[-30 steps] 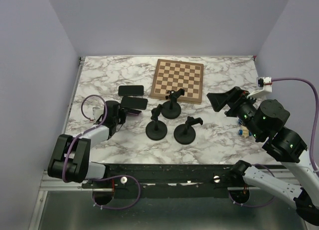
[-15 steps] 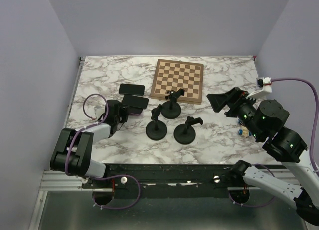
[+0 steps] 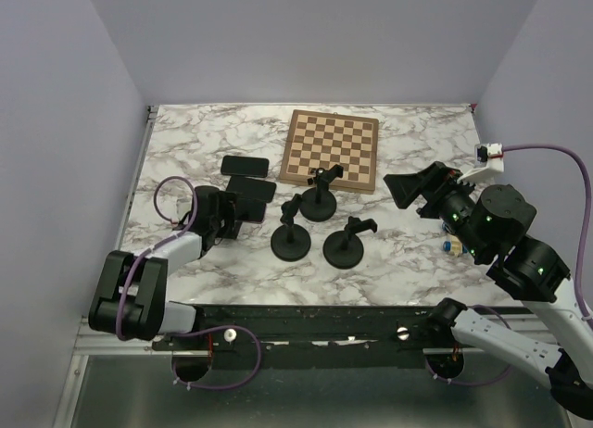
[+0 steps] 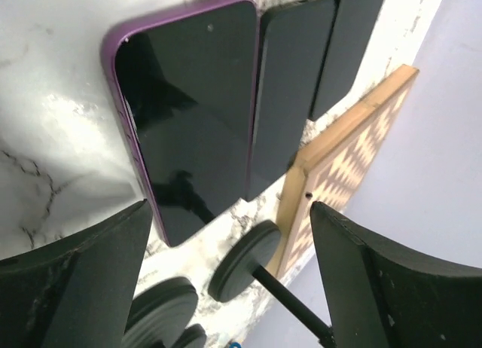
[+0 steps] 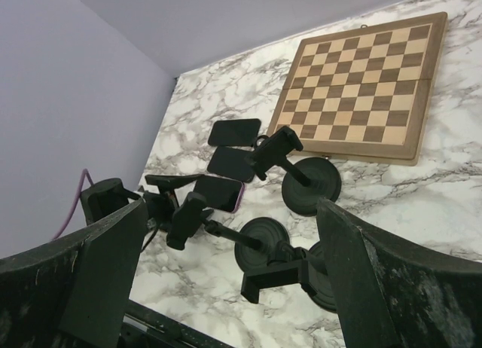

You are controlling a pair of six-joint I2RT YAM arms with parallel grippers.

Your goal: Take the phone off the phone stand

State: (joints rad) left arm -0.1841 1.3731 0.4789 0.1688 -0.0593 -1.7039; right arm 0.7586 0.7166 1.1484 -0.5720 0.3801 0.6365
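Note:
A purple-edged phone (image 4: 188, 114) lies flat, screen up, on the marble table (image 3: 185, 141), just ahead of my left gripper (image 4: 233, 288). That gripper (image 3: 233, 212) is open, its fingers wide apart and low over the table with nothing between them. In the right wrist view the same phone (image 5: 218, 192) lies left of the stands. Three black phone stands (image 3: 290, 235) (image 3: 344, 243) (image 3: 320, 195) stand mid-table with nothing in their cradles. My right gripper (image 3: 412, 189) hangs open above the table's right side, well clear of the stands.
Two more dark phones (image 3: 245, 165) (image 3: 252, 189) lie flat beyond the purple one. A wooden chessboard (image 3: 331, 148) sits at the back centre. A small blue object (image 3: 447, 245) rests beneath the right arm. Purple walls close in the left, back and right.
My left gripper went from shut to wide open, and the purple phone now lies free on the table. The right arm has not moved.

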